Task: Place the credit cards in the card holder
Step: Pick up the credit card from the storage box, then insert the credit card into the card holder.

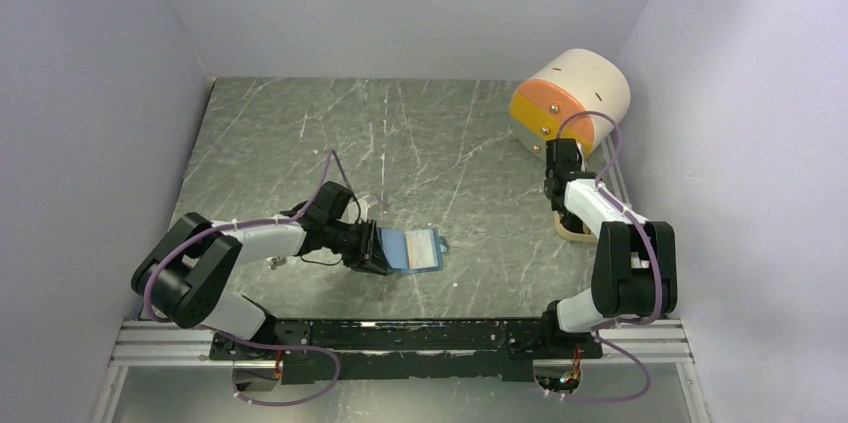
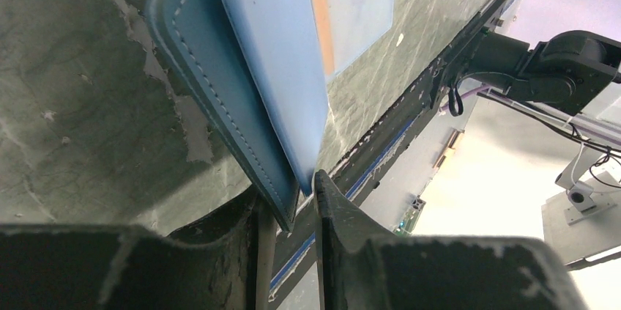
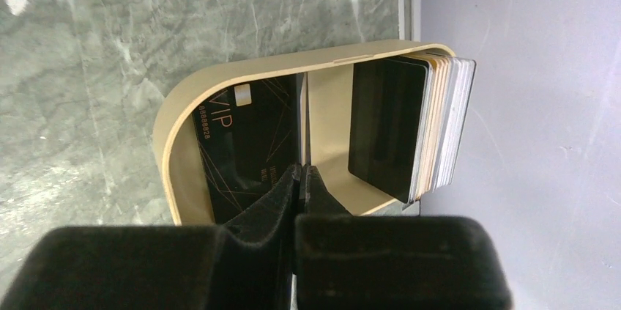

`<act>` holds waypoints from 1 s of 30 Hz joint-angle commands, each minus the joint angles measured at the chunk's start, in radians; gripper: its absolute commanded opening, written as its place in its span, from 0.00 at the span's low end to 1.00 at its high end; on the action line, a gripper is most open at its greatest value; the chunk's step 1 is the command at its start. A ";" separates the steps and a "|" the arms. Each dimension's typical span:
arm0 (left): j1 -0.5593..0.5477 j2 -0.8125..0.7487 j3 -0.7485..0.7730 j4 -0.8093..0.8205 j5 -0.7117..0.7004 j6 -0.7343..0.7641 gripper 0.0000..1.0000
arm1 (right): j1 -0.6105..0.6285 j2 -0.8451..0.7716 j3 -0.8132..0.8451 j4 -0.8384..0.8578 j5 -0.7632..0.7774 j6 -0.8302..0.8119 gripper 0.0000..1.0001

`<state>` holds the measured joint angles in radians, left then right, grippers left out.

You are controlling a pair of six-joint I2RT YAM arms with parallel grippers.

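While the left tool clamped an edge of the open card holder midway across the surface, the right tool stood fully closed among the credit cards in the tray, apparently pinching one, so the next move called for lifting it across.

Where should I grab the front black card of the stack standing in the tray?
Probably pinch the front black card by its upper edge, from above: it stands on edge against the paler cards, face bare toward the tray's open middle, leaving finger room.
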<state>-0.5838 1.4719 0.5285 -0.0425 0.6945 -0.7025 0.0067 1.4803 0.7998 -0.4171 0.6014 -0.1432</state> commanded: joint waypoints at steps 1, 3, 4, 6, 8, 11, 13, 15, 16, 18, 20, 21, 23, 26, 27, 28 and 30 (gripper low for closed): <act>0.006 -0.035 0.023 0.002 -0.007 -0.006 0.29 | 0.013 -0.044 0.047 -0.070 0.024 0.078 0.00; 0.006 -0.041 0.031 -0.014 -0.028 -0.011 0.29 | 0.015 -0.051 0.062 -0.093 0.028 0.100 0.00; 0.006 -0.044 0.035 -0.025 -0.040 -0.012 0.29 | 0.016 -0.060 0.069 -0.101 0.029 0.105 0.00; 0.006 -0.057 0.042 -0.056 -0.070 -0.010 0.29 | 0.017 -0.089 0.094 -0.122 0.014 0.114 0.00; 0.007 -0.077 0.038 -0.064 -0.098 -0.019 0.28 | 0.021 -0.137 0.121 -0.135 -0.024 0.113 0.00; 0.006 -0.102 0.018 -0.047 -0.113 -0.043 0.28 | 0.024 -0.214 0.166 -0.131 -0.091 0.101 0.00; 0.007 -0.104 0.014 -0.043 -0.124 -0.060 0.28 | 0.027 -0.247 0.213 -0.150 -0.129 0.118 0.00; 0.007 -0.099 0.019 -0.053 -0.132 -0.070 0.26 | 0.033 -0.258 0.262 -0.183 -0.198 0.143 0.00; 0.006 -0.096 0.023 -0.059 -0.135 -0.073 0.24 | 0.041 -0.262 0.279 -0.192 -0.234 0.160 0.00; 0.007 -0.097 0.029 -0.069 -0.151 -0.084 0.21 | 0.057 -0.270 0.304 -0.207 -0.308 0.206 0.00; 0.007 -0.098 0.031 -0.074 -0.168 -0.093 0.20 | 0.085 -0.278 0.312 -0.202 -0.400 0.265 0.00; 0.006 -0.096 0.034 -0.078 -0.177 -0.096 0.20 | 0.104 -0.282 0.310 -0.192 -0.447 0.292 0.00; 0.006 -0.083 0.047 -0.096 -0.200 -0.096 0.20 | 0.149 -0.289 0.295 -0.156 -0.534 0.343 0.00; 0.006 -0.066 0.070 -0.139 -0.238 -0.080 0.25 | 0.202 -0.294 0.246 -0.051 -0.721 0.415 0.00; 0.007 -0.066 0.073 -0.152 -0.256 -0.075 0.26 | 0.213 -0.289 0.234 -0.016 -0.788 0.431 0.00; 0.007 -0.067 0.075 -0.161 -0.271 -0.076 0.27 | 0.233 -0.286 0.228 0.009 -0.823 0.452 0.00; 0.013 -0.071 0.072 -0.154 -0.267 -0.091 0.29 | 0.290 -0.278 0.207 0.061 -0.880 0.493 0.00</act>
<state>-0.5831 1.4010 0.5755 -0.1616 0.4778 -0.7830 0.2268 1.2007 1.0420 -0.4873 -0.0456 0.2333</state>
